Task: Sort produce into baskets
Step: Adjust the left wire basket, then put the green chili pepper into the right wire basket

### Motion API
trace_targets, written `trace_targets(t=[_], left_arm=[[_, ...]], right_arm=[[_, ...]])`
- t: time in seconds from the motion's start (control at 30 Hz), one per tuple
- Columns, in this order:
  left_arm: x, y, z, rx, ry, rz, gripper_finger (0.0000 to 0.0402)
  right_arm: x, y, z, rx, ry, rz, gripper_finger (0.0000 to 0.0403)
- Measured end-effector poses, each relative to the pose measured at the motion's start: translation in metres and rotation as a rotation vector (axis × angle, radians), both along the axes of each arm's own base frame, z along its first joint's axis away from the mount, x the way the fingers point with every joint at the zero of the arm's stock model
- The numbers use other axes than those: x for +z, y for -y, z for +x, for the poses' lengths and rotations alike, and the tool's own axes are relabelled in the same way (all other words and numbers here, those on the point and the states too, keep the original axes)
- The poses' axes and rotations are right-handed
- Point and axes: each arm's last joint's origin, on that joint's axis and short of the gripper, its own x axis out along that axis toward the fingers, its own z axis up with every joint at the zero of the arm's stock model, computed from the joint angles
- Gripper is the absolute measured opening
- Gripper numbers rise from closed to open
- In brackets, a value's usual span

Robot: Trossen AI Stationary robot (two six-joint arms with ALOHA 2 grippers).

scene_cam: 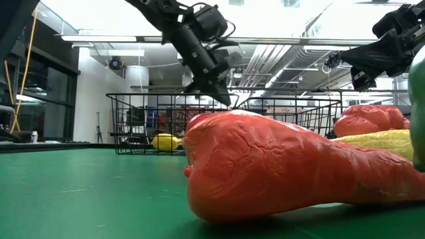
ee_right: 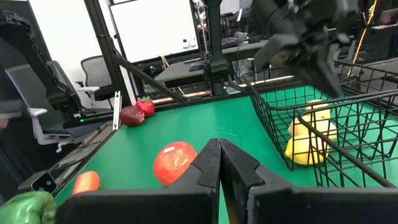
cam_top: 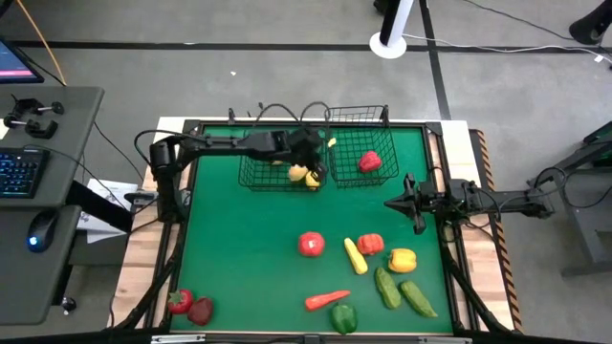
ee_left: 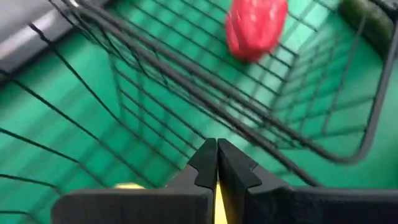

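Note:
Two black wire baskets stand side by side at the table's far edge. The left basket (cam_top: 277,162) holds yellow lemons (cam_top: 304,174); the right basket (cam_top: 368,143) holds one red piece (cam_top: 369,161), which also shows in the left wrist view (ee_left: 255,25). My left gripper (cam_top: 320,161) is shut and empty. It hangs over the left basket's right end, fingers slanting down (scene_cam: 224,99), with the lemons below it. My right gripper (cam_top: 390,203) is shut and empty. It hovers level near the table's right side and points left (ee_right: 219,152).
Loose produce lies on the green mat: a red tomato (cam_top: 311,245), a red pepper (cam_top: 370,245), a long yellow piece (cam_top: 355,256), a yellow pepper (cam_top: 402,259), two cucumbers (cam_top: 386,287), a carrot (cam_top: 327,300) and a green pepper (cam_top: 343,318). Two red pieces (cam_top: 189,306) lie at the near left corner.

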Motion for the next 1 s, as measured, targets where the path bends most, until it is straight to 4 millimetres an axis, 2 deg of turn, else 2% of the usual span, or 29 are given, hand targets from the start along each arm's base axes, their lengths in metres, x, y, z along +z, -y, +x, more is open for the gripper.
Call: trace_targets(t=[0.07, 0.2, 0.27, 0.4, 0.53, 0.63, 0.83, 0.9, 1.0], left_arm=[[0.011, -0.010, -0.002, 0.020, 0.002, 0.042, 0.0000], [0.053, -0.029, -0.021, 0.050, 0.036, 0.106, 0.0000], [0.077, -0.034, -0.038, 0.068, 0.087, 0.132, 0.0000], [0.125, -0.037, -0.073, -0.005, 0.274, 0.171, 0.0000], [0.152, -0.033, -0.112, -0.062, 0.461, 0.157, 0.0000], [0.159, -0.020, -0.140, -0.054, 0.542, 0.135, 0.0000], [0.148, 0.006, -0.183, 0.051, 0.656, 0.122, 0.0000], [0.145, 0.011, -0.193, 0.082, 0.712, 0.114, 0.0000], [0.141, 0.015, -0.202, 0.098, 0.774, 0.106, 0.0000]], right_arm=[[0.000, 0.000, 0.000, 0.000, 0.001, 0.000, 0.0000], [0.000, 0.000, 0.000, 0.000, -0.001, 0.000, 0.0000], [0.000, 0.000, 0.000, -0.001, -0.002, 0.000, 0.0000], [-0.001, 0.000, 0.001, -0.001, -0.009, 0.000, 0.0000], [-0.001, 0.000, 0.001, -0.001, -0.009, 0.000, 0.0000], [-0.001, 0.000, 0.001, -0.001, -0.009, 0.000, 0.0000], [0.000, 0.000, 0.001, -0.012, 0.004, 0.001, 0.0000], [0.009, 0.002, 0.000, -0.053, 0.087, 0.052, 0.0000], [0.032, 0.005, -0.005, -0.131, 0.345, 0.263, 0.0000]])
